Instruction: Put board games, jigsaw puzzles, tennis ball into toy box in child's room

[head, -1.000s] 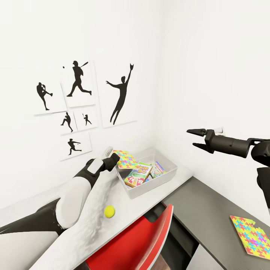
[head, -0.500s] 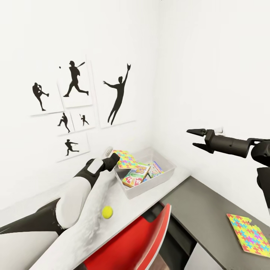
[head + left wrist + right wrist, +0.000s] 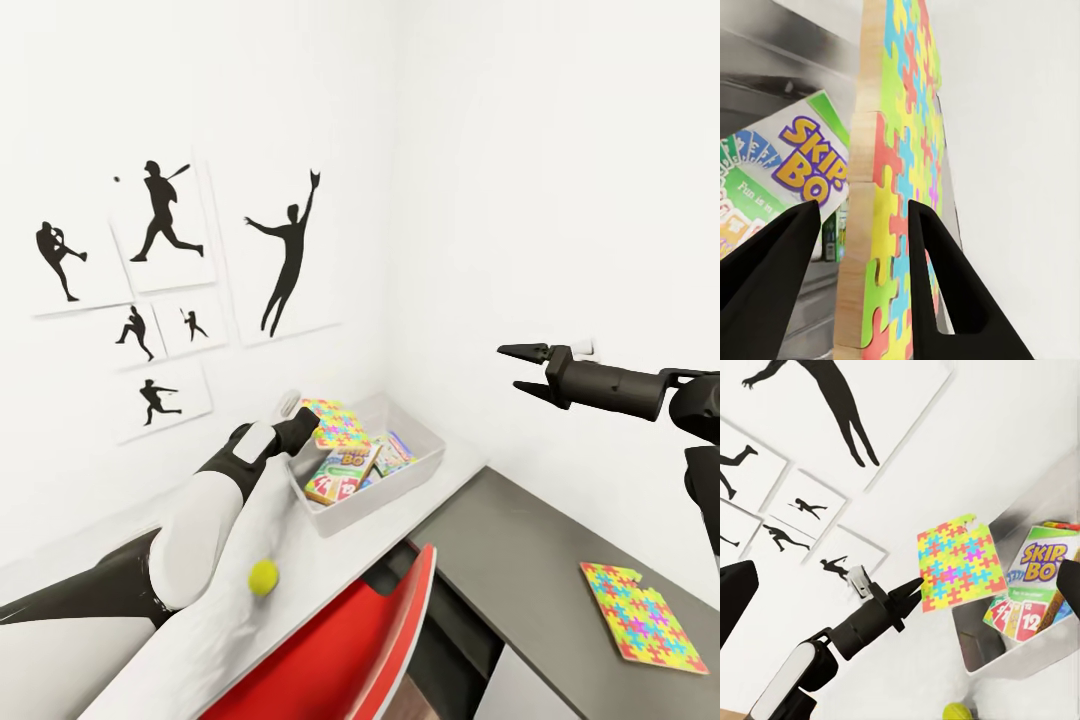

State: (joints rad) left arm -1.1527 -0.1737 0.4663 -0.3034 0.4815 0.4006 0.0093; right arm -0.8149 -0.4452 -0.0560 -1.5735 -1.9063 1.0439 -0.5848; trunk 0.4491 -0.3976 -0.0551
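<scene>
Multicoloured jigsaw puzzle [image 3: 896, 187] sits clamped in left pincer [image 3: 859, 247], above toy box [image 3: 425, 465].

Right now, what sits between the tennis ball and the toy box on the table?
Nothing: in the head view, bare white table separates the tennis ball from the toy box.

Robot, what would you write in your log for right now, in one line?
left gripper: holding jigsaw puzzle over toy box | right gripper: open | tennis ball: on table
</scene>
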